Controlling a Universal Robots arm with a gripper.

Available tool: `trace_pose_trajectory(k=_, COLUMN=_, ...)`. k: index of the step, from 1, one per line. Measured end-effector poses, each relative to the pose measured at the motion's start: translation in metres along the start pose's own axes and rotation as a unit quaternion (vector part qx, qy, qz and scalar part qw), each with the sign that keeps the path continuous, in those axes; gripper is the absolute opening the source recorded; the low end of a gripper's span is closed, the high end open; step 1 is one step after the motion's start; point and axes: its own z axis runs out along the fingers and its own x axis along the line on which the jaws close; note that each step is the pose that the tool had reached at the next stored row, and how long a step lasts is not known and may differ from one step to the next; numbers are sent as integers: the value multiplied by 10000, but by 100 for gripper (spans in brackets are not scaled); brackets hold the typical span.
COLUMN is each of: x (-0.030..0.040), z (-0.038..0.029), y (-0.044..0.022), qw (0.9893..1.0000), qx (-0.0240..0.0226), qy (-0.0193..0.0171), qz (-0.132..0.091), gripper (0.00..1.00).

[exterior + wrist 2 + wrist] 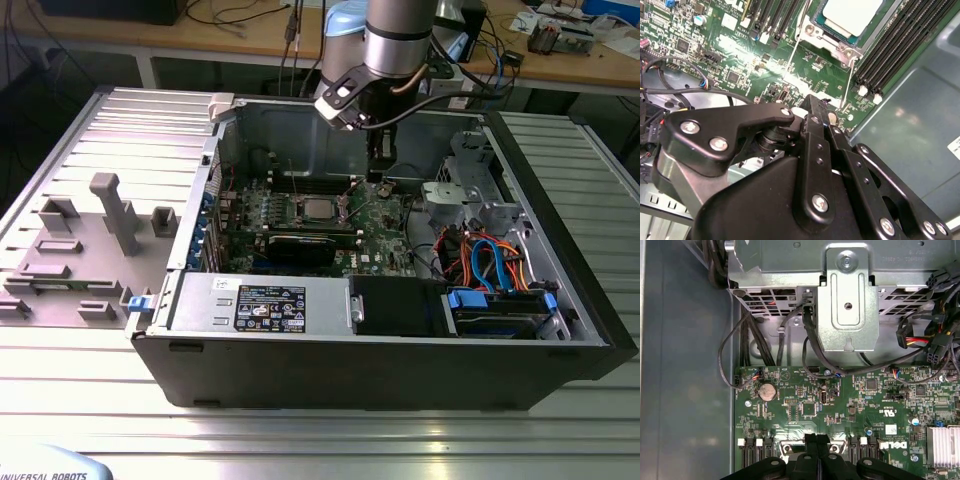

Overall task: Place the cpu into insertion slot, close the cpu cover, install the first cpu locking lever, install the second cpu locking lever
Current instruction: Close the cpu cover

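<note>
The gripper (821,109), clenched and empty, hangs at the circuit board (815,70) edge near the seated cpu (850,15). The unlatched locking lever (848,82) likely needs a slow, even press.

A ribbed metal table (300,440) carried everything. The open computer case (400,375) lay on it directly beneath my jaws, with a grey fixture plate (60,270) well off to one side.

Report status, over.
End effector shut, empty, over motherboard near insertion slot. Cpu seated in it; locking lever standing up. Nothing between.
</note>
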Motion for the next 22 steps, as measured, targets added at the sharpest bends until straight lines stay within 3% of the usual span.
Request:
trace_pose_trajectory(k=11, x=1, z=5, y=60, qw=10000, qx=0, qy=0, qz=0, gripper=11)
trace_pose_trajectory(k=15, x=2, z=12, y=121, qw=10000, qx=2, qy=1, qz=0, gripper=11)
trace_pose_trajectory(k=19, x=3, z=69, y=145, qw=10000, qx=21, qy=1, qz=-1, gripper=11)
trace_pose_trajectory(k=22, x=4, z=173, y=160, qw=10000, qx=44, qy=1, qz=-9, gripper=11)
